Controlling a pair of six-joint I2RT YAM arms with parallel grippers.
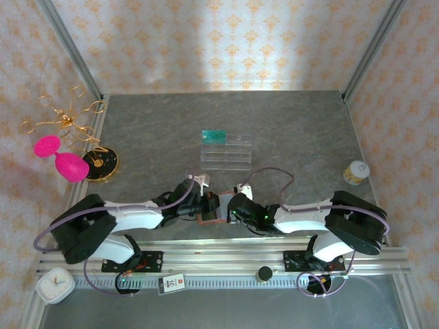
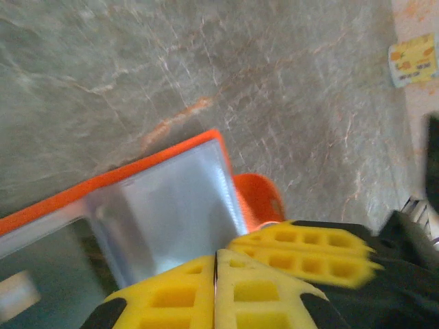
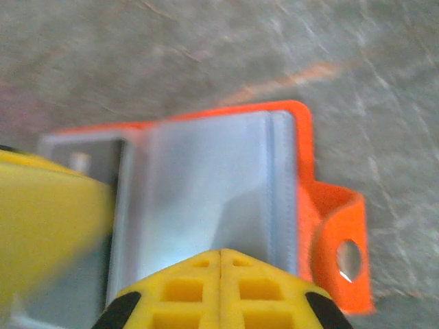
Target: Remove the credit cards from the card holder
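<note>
Currently my left end effector (image 2: 216, 264) and right end effector (image 3: 220, 260) are each shut just above the card holder (image 3: 206, 192), arms low, reaching from opposite sides.

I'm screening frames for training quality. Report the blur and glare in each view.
Top external: sharp, with a bright light patch on the patterned back wall. Left wrist: the orange-red folding card holder has sheen on its grey panel; the yellow jaws in front are soft. Right wrist: blurred throughout, the panel glaring pale.
</note>
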